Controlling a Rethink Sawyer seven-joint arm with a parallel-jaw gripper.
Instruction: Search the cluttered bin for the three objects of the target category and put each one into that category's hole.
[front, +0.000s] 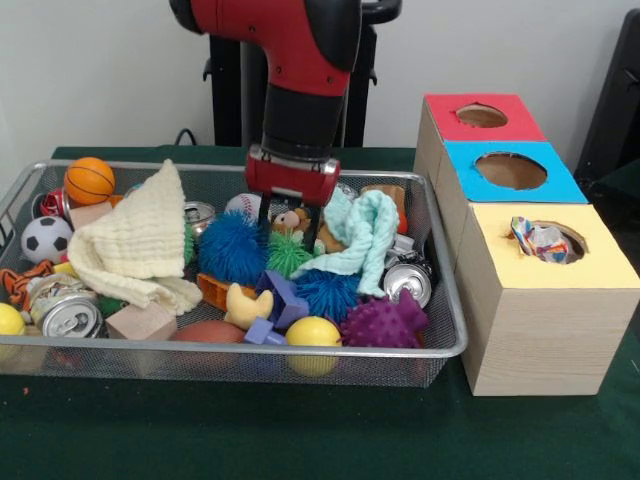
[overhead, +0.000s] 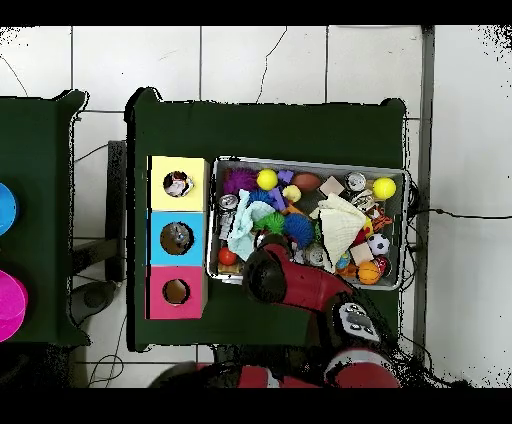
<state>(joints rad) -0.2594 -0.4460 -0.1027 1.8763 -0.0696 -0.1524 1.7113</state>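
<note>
**Wire-mesh bin under my gripper, three-holed box beside it**

Silver wire is forming the mesh bin (front: 440, 300) that is sitting on the dark green tablecloth (front: 300, 430). Going from the left in the front view, an orange mini basketball (front: 89, 180) is resting in the far corner, with a black-and-white soccer ball (front: 45, 238) nearer and a crushed silver drinks can (front: 68, 316) below that. A cream knitted cloth (front: 135, 245) is draping over this side, and a plain wooden block (front: 141, 322) is lying at its lower edge.

Toward the middle, a fuzzy blue ball (front: 231, 247) is sitting beside a green spiky ball (front: 288, 254). My gripper (front: 290, 228) is reaching down into the clutter here, its two black fingers (front: 264, 212) standing apart with nothing between them, over a small tan toy I cannot identify. Nearer the front rim, a yellow ball (front: 313, 332) and a purple spiky ball (front: 383, 322) are lying side by side. A mint green cloth (front: 362, 238) is trailing over the right side, and a second silver can (front: 407, 281) is showing beneath it.

Right of the bin, apart from it, a wooden box is standing with three holed tops: a yellow panel (front: 545, 258) nearest, whose hole is holding a crumpled wrapper (front: 540, 240), then a blue panel (front: 510, 170), then a red panel (front: 482, 116). In the overhead view my arm (overhead: 300, 285) is reaching over the bin's rim.
</note>
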